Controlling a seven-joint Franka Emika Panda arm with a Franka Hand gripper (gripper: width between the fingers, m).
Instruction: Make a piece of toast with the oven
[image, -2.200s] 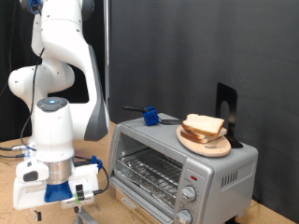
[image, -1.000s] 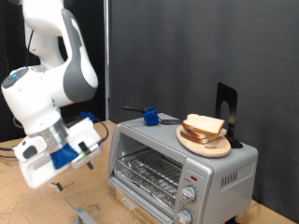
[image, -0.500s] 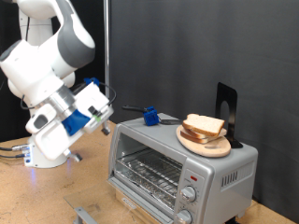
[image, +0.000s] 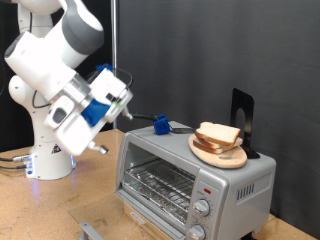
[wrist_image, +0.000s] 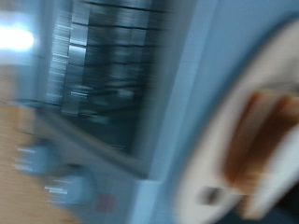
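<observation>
Toast (image: 218, 135) sitting on round wooden plate (image: 219, 153) on top of oven (image: 195, 178), toward oven's right end in exterior view. Two slices stacked by the look of it, pale face, brown crust. Oven near surface's (image: 45, 205) right edge in exterior view, glass door folded down open, wire rack visible through the open front, two knobs at lower right of the front, red mark above them. Blue block (image: 159, 124) with dark handle-like piece lying on oven top near its back left corner. Black upright stand (image: 241, 118) behind plate.

Hand (image: 124, 103) up in the air left of oven in exterior view, above oven-top level, tilted toward oven, close to blue block but not touching anything. Nothing seen between fingers. Opening: fully open.

Wrist view heavily motion-blurred: oven front (wrist_image: 112, 93) with rack bars, knobs (wrist_image: 70, 187), toast (wrist_image: 266, 140) on plate rim (wrist_image: 210, 159) all recognisable, no fine detail. Fingers not made out there.
</observation>
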